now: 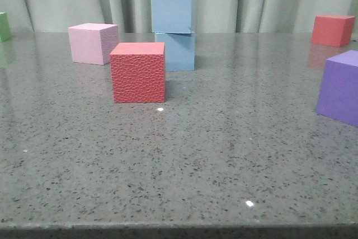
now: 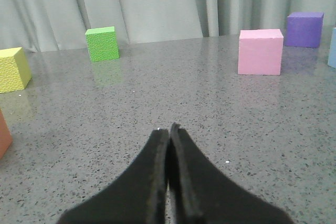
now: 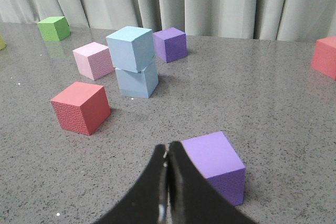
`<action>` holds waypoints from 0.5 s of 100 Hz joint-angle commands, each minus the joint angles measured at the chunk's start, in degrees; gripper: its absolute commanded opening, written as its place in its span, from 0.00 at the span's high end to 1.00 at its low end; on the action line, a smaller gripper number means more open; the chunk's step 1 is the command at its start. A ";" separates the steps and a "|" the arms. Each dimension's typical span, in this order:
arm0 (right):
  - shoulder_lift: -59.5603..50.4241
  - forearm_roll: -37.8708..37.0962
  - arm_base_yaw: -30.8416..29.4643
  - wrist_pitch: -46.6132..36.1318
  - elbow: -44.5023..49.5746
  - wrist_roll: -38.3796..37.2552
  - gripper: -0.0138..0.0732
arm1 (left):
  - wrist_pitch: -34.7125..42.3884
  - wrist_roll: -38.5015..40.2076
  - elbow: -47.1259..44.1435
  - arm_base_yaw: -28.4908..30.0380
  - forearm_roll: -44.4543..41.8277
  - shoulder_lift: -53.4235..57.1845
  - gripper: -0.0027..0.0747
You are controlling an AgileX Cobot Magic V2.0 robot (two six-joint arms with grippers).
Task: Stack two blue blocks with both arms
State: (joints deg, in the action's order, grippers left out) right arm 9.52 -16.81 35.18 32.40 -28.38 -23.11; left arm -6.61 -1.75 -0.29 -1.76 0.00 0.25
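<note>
One pale blue block (image 1: 172,9) sits on top of the other blue block (image 1: 178,52), slightly turned, at the table's middle back, behind a red textured cube (image 1: 138,71). The stack also shows in the right wrist view, upper block (image 3: 129,48) on lower block (image 3: 136,81). A sliver of blue (image 2: 332,48) shows at the edge of the left wrist view. My left gripper (image 2: 168,129) is shut and empty over bare table. My right gripper (image 3: 168,148) is shut and empty, beside a purple cube (image 3: 215,163). Neither gripper shows in the front view.
A pink cube (image 1: 92,42) stands left of the stack, a green cube (image 1: 4,26) at far left, a red cube (image 1: 332,29) at back right, a purple cube (image 1: 340,86) at right. A yellow cube (image 2: 12,68) and a second purple cube (image 3: 170,44) also stand about. Curtain behind.
</note>
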 commanded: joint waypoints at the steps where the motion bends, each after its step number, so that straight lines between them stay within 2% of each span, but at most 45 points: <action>1: 0.45 -0.71 -0.10 -4.44 -1.38 0.44 0.97 | 4.94 -0.05 -0.17 0.14 0.44 2.00 0.99; 50: 0.45 -0.71 -0.10 -4.38 -1.38 0.44 0.97 | 5.31 -0.05 -0.17 0.14 0.44 2.00 0.99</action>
State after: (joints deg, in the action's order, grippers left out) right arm 9.52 -16.68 35.18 32.40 -28.38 -23.11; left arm -6.38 -1.75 -0.29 -1.76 0.00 0.25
